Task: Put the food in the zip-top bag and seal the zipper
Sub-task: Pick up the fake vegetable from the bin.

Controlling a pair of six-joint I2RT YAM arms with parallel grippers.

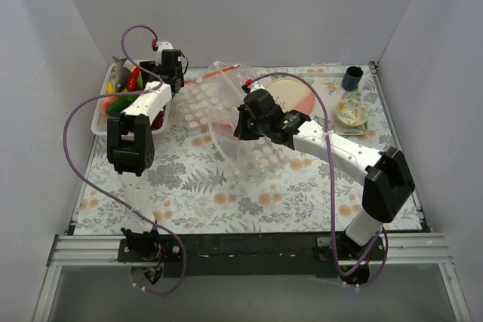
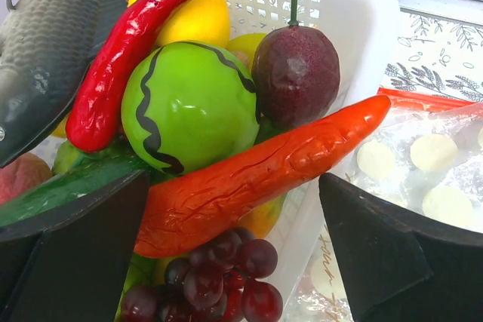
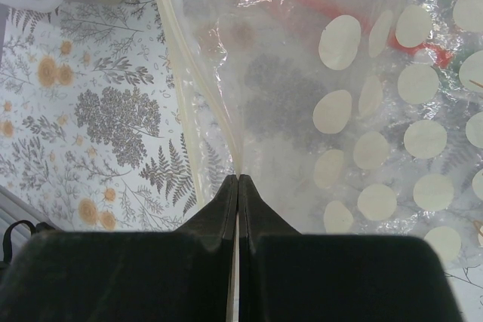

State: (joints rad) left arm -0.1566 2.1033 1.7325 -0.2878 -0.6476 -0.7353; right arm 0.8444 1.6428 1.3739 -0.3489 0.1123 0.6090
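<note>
The food lies heaped in a white basket (image 2: 355, 13): a grey fish (image 2: 53, 50), a red chilli (image 2: 128, 58), a green striped round (image 2: 189, 103), a dark purple fruit (image 2: 296, 73), a long orange-red piece (image 2: 256, 179) and purple grapes (image 2: 219, 277). My left gripper (image 2: 234, 258) hangs open just above the grapes and the orange-red piece, touching nothing; in the top view the left gripper (image 1: 160, 111) is over the basket's right end. The zip-top bag (image 1: 207, 99) lies crumpled beside the basket, its red zipper (image 1: 223, 71) at the back. My right gripper (image 3: 238, 180) is shut on the bag's edge (image 3: 226, 126).
The basket (image 1: 102, 115) stands at the back left against the white wall. A pink plate (image 1: 290, 92), a patterned bowl (image 1: 351, 111) and a dark blue cup (image 1: 352, 77) stand at the back right. A floral cloth (image 1: 226, 186) covers the table.
</note>
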